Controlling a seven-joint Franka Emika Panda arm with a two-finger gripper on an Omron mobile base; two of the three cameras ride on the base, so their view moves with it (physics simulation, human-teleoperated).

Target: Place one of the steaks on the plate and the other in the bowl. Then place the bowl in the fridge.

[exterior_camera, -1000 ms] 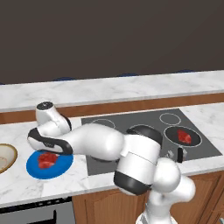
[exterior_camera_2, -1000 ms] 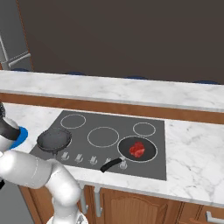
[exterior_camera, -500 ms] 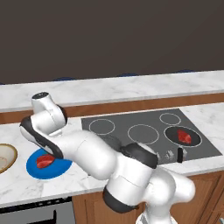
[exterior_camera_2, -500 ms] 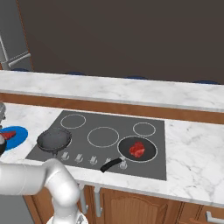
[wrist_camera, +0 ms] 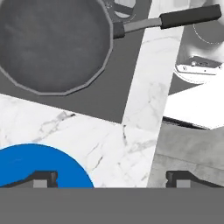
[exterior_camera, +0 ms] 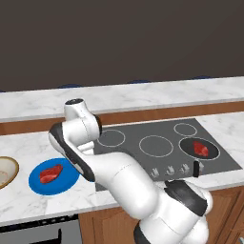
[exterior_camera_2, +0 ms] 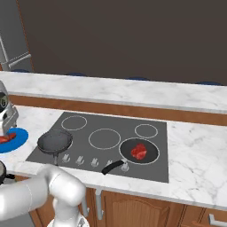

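Gripper (wrist_camera: pixel 111 177) with fingers spread wide and empty, above the marble counter (wrist_camera: pixel 144 100) beside the blue plate (exterior_camera: pixel 53 176), which carries one steak (exterior_camera: pixel 50 173), tan bowl (exterior_camera: pixel 6 171) just left of it, and farther right the second steak (exterior_camera: pixel 200 148) in a frying pan (exterior_camera_2: pixel 138 151) on the cooktop (exterior_camera: pixel 157 145).
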